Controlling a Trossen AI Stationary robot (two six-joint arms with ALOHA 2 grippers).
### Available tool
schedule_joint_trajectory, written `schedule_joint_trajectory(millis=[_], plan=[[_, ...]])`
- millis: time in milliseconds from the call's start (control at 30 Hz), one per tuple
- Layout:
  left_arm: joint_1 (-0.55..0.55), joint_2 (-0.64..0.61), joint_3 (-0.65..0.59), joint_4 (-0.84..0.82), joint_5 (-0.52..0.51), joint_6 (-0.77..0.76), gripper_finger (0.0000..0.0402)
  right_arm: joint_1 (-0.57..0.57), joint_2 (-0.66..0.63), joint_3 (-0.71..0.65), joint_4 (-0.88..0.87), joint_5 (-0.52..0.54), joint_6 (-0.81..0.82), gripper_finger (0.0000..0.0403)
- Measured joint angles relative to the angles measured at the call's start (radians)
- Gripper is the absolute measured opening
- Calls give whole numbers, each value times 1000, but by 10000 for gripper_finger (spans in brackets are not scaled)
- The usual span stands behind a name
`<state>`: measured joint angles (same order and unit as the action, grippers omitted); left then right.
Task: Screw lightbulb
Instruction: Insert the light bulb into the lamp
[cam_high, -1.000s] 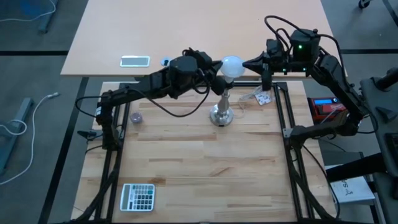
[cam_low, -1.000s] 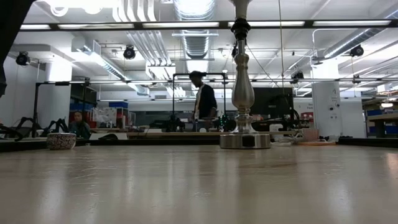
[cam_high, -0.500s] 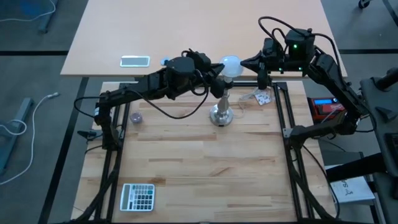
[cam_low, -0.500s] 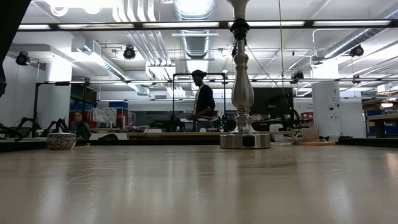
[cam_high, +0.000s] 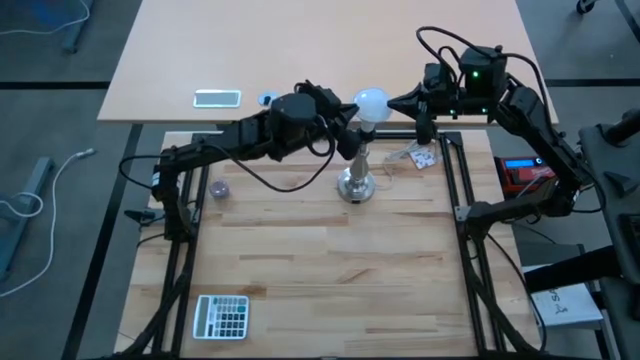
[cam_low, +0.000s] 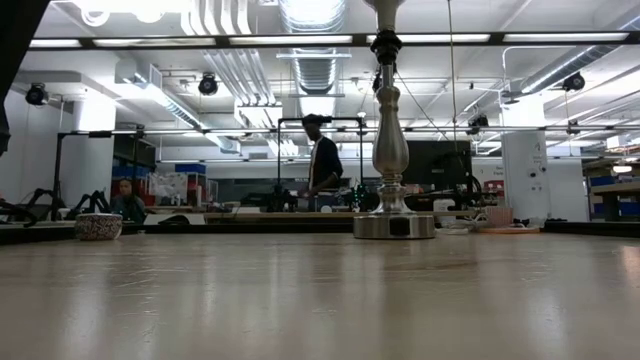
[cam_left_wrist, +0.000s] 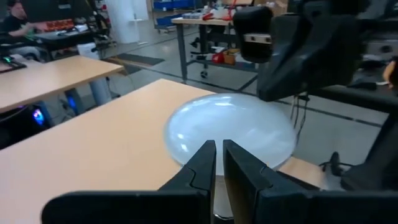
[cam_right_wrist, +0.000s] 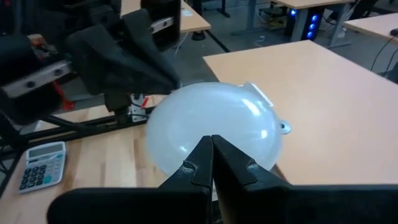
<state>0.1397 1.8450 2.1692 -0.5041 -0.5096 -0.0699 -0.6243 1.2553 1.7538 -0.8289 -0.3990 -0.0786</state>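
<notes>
While the bulb sits between both arms: each tool tip points at the globe from an opposite side, so the turn depends on which one actually bears on it.
Lightbulb (cam_high: 372, 102): white globe on top of the silver stand (cam_high: 356, 180), its screw axis running straight down the stand's slim stem.
Stand: upright on the wooden surface (cam_high: 320, 260), toward its far edge; in the low view its round foot (cam_low: 393, 226) sits flat.
Left tool (cam_high: 350, 124): just to the left of the stand's top, level with the globe, fingers almost together with only a thin slit and nothing gripped between them; in its wrist view the globe (cam_left_wrist: 230, 134) lies dead ahead of the tips (cam_left_wrist: 219, 152).
Right tool (cam_high: 393, 101): level with the globe on the stand's right, fingers fully pressed together, tips (cam_right_wrist: 210, 148) at or almost at the globe (cam_right_wrist: 214, 134); touching cannot be confirmed.
Nearer arm: both are about equally close to the stand's top; I judge the right tool better placed to nudge the globe round, the left to steady it.
Risk: a sideways push well above the foot could tip the stand.
</notes>
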Motion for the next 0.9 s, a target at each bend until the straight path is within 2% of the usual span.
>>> schedule_joint_trajectory(millis=[567,900], plan=[[24,-10,-7,-18,-12,-1,20,0,-4,-1,-6,-38,26,0],[-27,-35,-8,8,79,-47,20,0,-11,-4,16,-19,10,0]])
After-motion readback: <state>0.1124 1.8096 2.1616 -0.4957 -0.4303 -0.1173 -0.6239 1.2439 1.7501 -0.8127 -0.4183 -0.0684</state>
